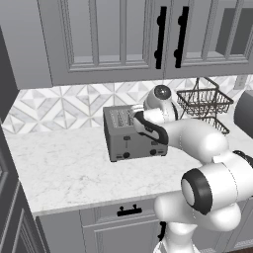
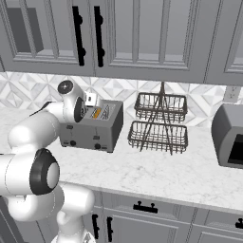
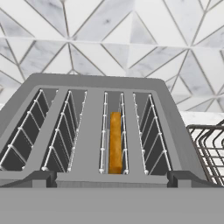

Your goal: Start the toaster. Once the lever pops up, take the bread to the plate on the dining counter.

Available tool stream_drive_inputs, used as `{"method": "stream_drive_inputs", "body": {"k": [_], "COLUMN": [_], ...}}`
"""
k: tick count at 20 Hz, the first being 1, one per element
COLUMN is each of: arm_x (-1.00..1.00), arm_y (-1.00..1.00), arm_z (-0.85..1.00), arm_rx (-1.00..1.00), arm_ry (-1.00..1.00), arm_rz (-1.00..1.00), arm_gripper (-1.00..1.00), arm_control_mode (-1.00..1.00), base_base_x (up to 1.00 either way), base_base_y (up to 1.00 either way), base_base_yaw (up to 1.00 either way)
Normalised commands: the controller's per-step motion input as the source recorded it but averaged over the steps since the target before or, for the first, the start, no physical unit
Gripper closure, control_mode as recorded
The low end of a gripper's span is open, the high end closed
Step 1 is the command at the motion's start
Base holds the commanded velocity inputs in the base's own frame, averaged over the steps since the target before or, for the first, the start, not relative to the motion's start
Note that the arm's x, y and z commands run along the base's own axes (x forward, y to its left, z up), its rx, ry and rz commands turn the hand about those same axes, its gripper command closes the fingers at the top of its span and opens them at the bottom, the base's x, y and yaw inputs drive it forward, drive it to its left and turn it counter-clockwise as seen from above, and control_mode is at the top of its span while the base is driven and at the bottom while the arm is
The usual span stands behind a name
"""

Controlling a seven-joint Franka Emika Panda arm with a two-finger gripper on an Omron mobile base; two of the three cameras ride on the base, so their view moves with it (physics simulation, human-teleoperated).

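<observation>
The grey four-slot toaster point(image 1: 132, 134) stands on the marble counter against the tiled wall. Its front, with two black knobs, faces the robot. The bread point(image 3: 115, 148), an orange-tan slice seen edge-on, sits deep in the third slot from the left; it is also an orange spot point(image 2: 96, 113) on the toaster point(image 2: 92, 126) top. My gripper point(image 3: 112, 178) hovers just above the toaster's front edge, looking down into the slots. Its tips stand wide apart, open, holding nothing. The plate and the dining counter are out of view.
A two-tier wire basket point(image 2: 159, 124) stands right of the toaster. A toaster oven point(image 2: 230, 135) sits further right. Upper cabinets point(image 1: 113, 39) hang above. Bare marble counter point(image 1: 59, 168) lies left of and in front of the toaster.
</observation>
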Motion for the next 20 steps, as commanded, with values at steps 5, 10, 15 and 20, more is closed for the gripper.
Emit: {"method": "stream_drive_inputs", "body": {"k": [5,10,15,20], "arm_x": [0.0,0.0,0.0,0.0], "arm_y": [0.0,0.0,0.0,0.0], "arm_z": [0.0,0.0,0.0,0.0], "arm_rx": [0.0,0.0,0.0,0.0], "arm_ry": [0.0,0.0,0.0,0.0], "arm_rz": [0.0,0.0,0.0,0.0], "arm_gripper": [-1.0,-1.0,-1.0,-1.0], "arm_control_mode": [-1.0,-1.0,-1.0,-1.0], "base_base_x": [0.0,0.0,0.0,0.0], "base_base_y": [0.0,0.0,0.0,0.0], "base_base_yaw": [0.0,0.0,0.0,0.0]}}
